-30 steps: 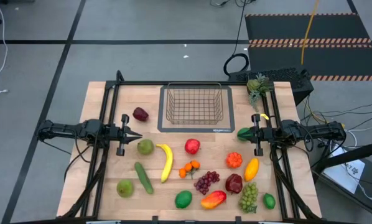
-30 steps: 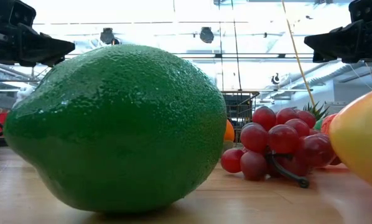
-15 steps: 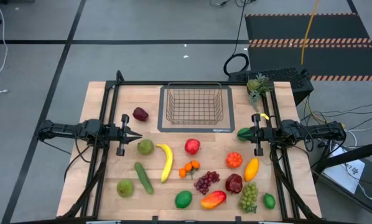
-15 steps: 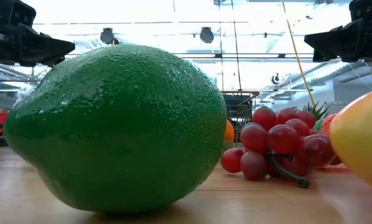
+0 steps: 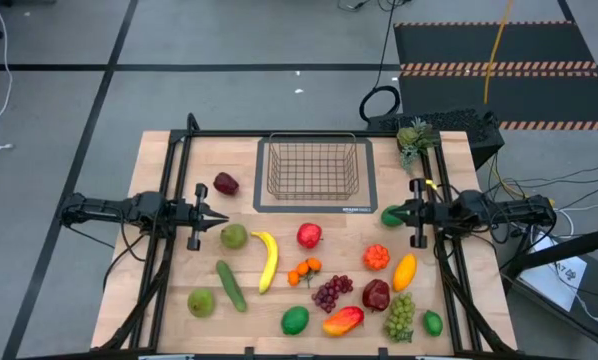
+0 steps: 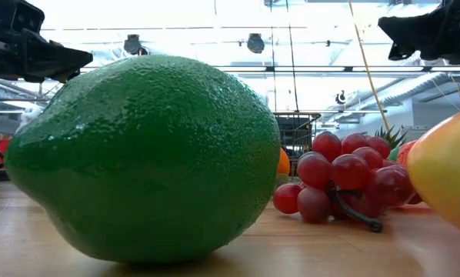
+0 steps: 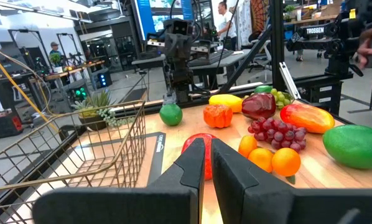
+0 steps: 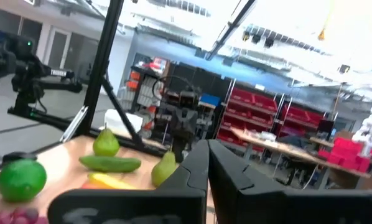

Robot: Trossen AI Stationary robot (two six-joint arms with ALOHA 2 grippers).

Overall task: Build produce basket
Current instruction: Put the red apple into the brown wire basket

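The wire basket (image 5: 312, 168) stands on a dark mat at the table's far middle, with nothing in it. The produce lies spread over the near half of the table: banana (image 5: 268, 260), cucumber (image 5: 231, 286), red apple (image 5: 309, 235), purple grapes (image 5: 331, 292), mango (image 5: 342, 320) and a lime (image 5: 295, 320), which fills the low view. My left gripper (image 5: 224, 213) hovers shut at the left, pointing level toward the table's middle. My right gripper (image 5: 391, 212) hovers shut at the right above a small green fruit (image 5: 389, 216), its fingers tipped upward (image 6: 384, 27).
A spiky green pineapple-like piece (image 5: 415, 137) sits at the far right corner. Black frame rails (image 5: 169, 250) run along both sides of the table. Green grapes (image 5: 400, 316) and another lime (image 5: 433, 322) lie near the front right. People show in the room beyond the table.
My right gripper has tipped its fingers upward and stays shut; in the low view its tip stands higher than before. The produce and the basket have kept still.
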